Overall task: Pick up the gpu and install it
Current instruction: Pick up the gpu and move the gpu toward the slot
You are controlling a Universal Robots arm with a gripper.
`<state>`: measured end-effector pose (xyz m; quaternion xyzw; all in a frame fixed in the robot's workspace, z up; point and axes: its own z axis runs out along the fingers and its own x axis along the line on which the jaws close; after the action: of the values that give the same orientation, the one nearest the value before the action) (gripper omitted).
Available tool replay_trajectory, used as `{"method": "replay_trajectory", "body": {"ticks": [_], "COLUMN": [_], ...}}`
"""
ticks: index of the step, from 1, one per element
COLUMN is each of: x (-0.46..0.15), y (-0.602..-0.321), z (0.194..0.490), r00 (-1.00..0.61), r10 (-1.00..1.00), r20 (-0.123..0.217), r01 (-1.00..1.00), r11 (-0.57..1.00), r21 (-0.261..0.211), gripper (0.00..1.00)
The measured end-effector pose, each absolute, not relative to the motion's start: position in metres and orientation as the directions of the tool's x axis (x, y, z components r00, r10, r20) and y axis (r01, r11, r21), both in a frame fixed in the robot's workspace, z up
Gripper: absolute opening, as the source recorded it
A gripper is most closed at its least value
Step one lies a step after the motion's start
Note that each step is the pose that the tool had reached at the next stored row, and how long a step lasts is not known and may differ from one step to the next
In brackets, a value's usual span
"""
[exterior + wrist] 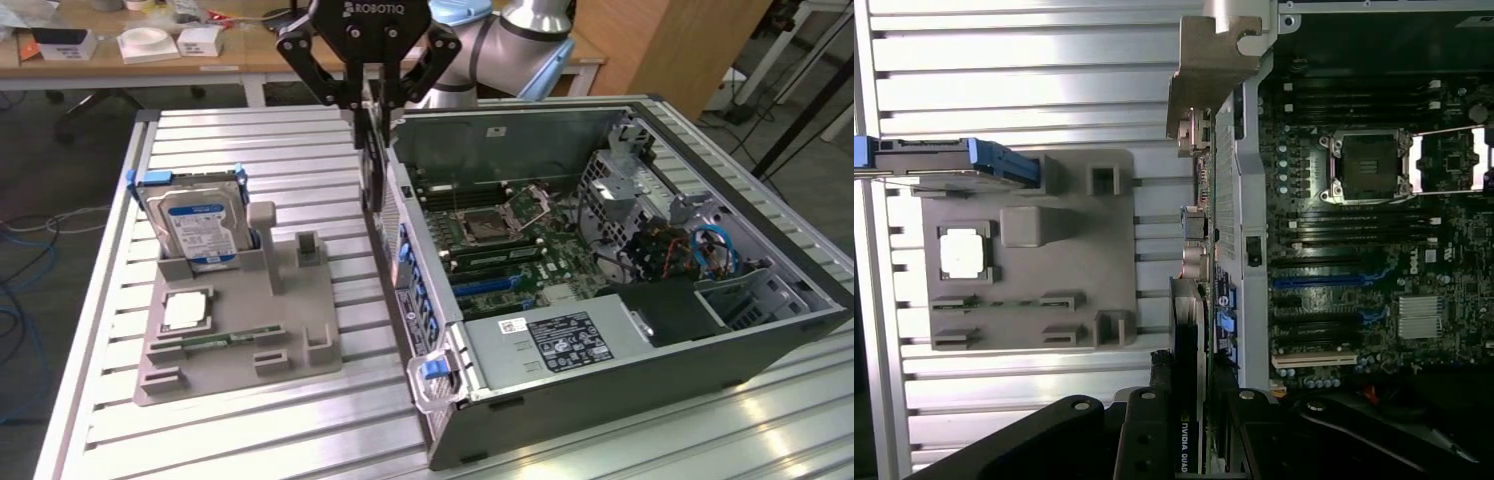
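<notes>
Wrist view: the gpu [1188, 340] is gripped edge-on by the half-closed tool [1191, 412], just outside the computer case [1249, 200] wall, probably so that its connector edge is pointed downward.

The gpu [370, 160] is a slim black card. The gripper [370, 105] holds it upright, edge-on, beside the case [534, 104] wall.

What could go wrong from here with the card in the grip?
The end effector holds the gpu just outside the case wall, not over the motherboard slots; lowering here may strike that wall. The thin card, gripped at one edge, might tilt or slip.
</notes>
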<state>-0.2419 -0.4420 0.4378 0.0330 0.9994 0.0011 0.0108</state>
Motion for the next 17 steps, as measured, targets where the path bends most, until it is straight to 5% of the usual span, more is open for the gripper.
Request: {"method": "replay_trajectory", "body": {"ticks": [17], "x": [-0.2357], "y": [-0.442], "z": [0.4375], "r00": [-0.998], "r10": [0.066], "r20": [-0.022], "r01": [0.066], "r11": [0.998], "r21": [0.003], "gripper": [0.26]}}
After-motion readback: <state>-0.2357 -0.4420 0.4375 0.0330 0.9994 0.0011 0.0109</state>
